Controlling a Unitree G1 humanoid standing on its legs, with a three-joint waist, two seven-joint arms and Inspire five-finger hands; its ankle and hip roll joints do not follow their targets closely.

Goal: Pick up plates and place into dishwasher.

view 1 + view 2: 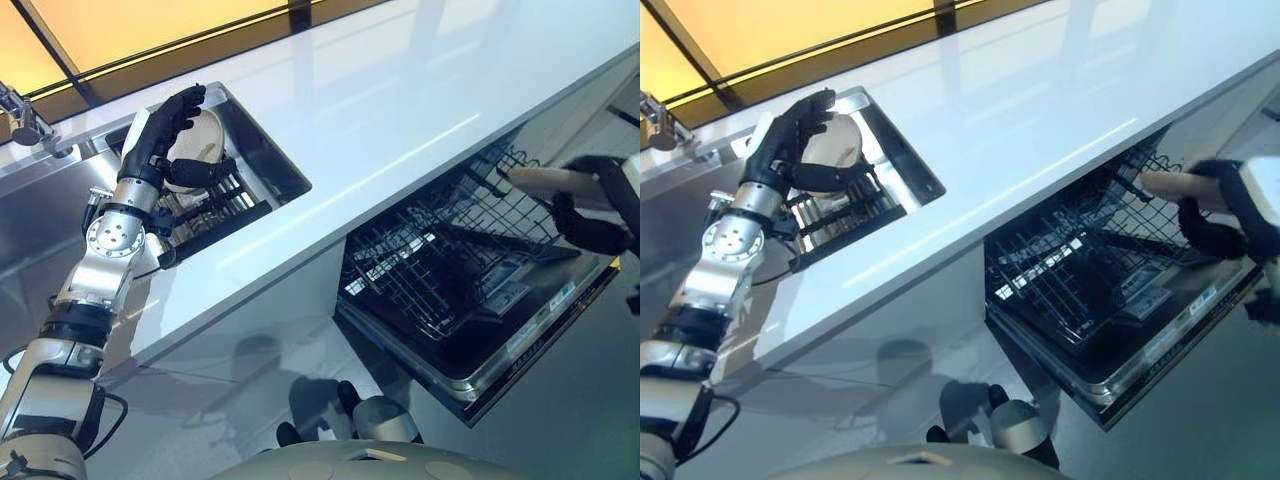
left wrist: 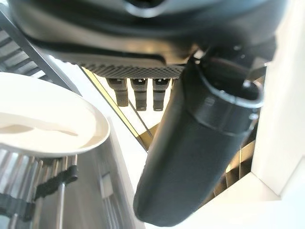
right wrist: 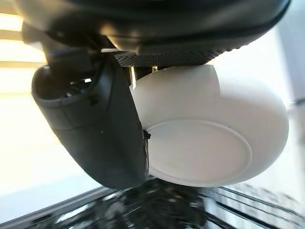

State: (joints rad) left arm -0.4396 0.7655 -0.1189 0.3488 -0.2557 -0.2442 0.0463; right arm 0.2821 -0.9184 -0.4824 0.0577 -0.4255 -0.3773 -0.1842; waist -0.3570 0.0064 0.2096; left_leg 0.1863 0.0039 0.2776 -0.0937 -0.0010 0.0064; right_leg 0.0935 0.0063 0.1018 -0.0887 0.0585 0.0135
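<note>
A kitchen, at the sink and dishwasher.
A long glossy white bench (image 1: 400,110) held a recessed stainless-steel sink (image 1: 262,150) with a dark dish rack (image 1: 215,215) in it, and below the bench stood an open dishwasher with a black wire rack (image 1: 450,250) pulled out.

- The sink (image 1: 262,150) is sunk into the surface (image 1: 400,110) at the far left, with a tap (image 1: 22,118) further left.
- A dish rack (image 1: 215,200) sits in the sink, and a plate (image 1: 200,135) stands in it.
- The left robot hand (image 1: 170,125) is at that plate, above the rack.
- The dishwasher (image 1: 520,340) stands open below the surface's near edge, at right.
- Its wire rack (image 1: 450,250) is pulled out over the door.
- The right robot hand (image 1: 600,215) holds a second plate (image 1: 545,183) over the wire rack's right side.
</note>
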